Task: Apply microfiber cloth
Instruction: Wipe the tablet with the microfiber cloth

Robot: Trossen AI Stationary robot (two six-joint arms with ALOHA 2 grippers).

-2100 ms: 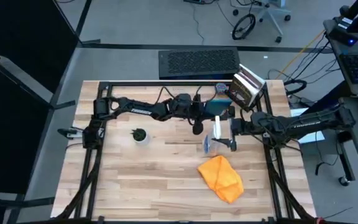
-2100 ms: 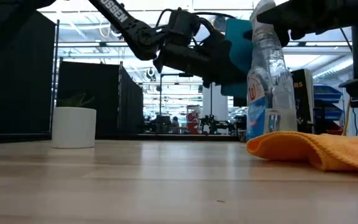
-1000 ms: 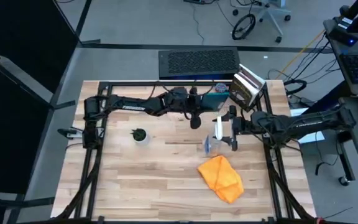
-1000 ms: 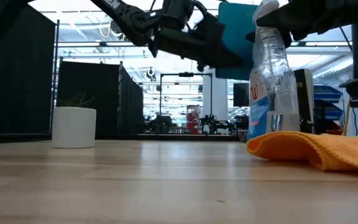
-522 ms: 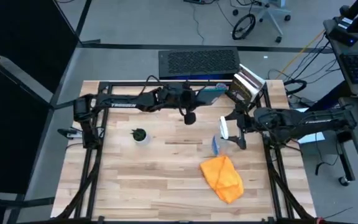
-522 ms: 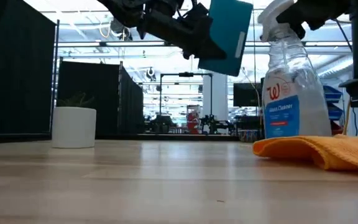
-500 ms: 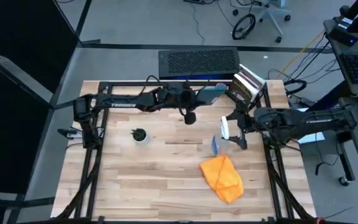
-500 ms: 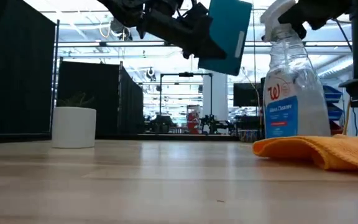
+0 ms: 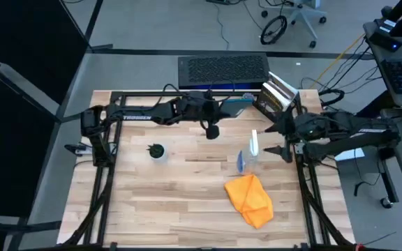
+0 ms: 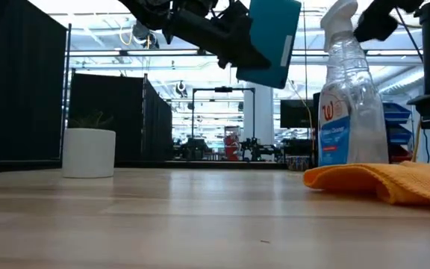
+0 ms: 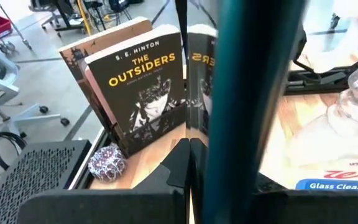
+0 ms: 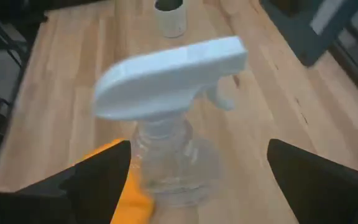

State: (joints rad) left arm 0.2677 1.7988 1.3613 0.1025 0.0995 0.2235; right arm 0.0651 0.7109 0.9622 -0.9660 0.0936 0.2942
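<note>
**Cloth untouched, bottle standing in the reach path**

Nearest the front edge of the pale wooden plank table (image 9: 187, 202), the soft bright orange microfiber cloth (image 9: 249, 199) lies crumpled in a loose heap on the right half, with nothing gripping it. In the low view the cloth (image 10: 383, 179) rests flat on the boards, and no gripper is near it.

Just behind the cloth stands the clear plastic spray bottle with a white trigger head and blue label (image 9: 249, 149), upright and free. The right gripper (image 9: 279, 140) sits just beyond it, fingers spread wide and holding nothing; the right wrist view shows the bottle's head (image 12: 169, 73) between the two parted dark fingers (image 12: 89, 180) without contact. The main risk, I judge, is here: reaching for the cloth from this pose could clip the top-heavy bottle and tip it onto the fabric or off the boards.

Farther back, the left gripper (image 9: 223, 111) is clamped on the edge of a thin teal-cased tablet with a dark screen (image 10: 273, 37), held in the air. A one-edge hold could let it slip or swing once the cloth presses on it.

A small white plant pot (image 9: 157, 150) stands well to the left. Against the far rail lean paperback books with dark covers (image 9: 276, 97), close to the raised tablet.
</note>
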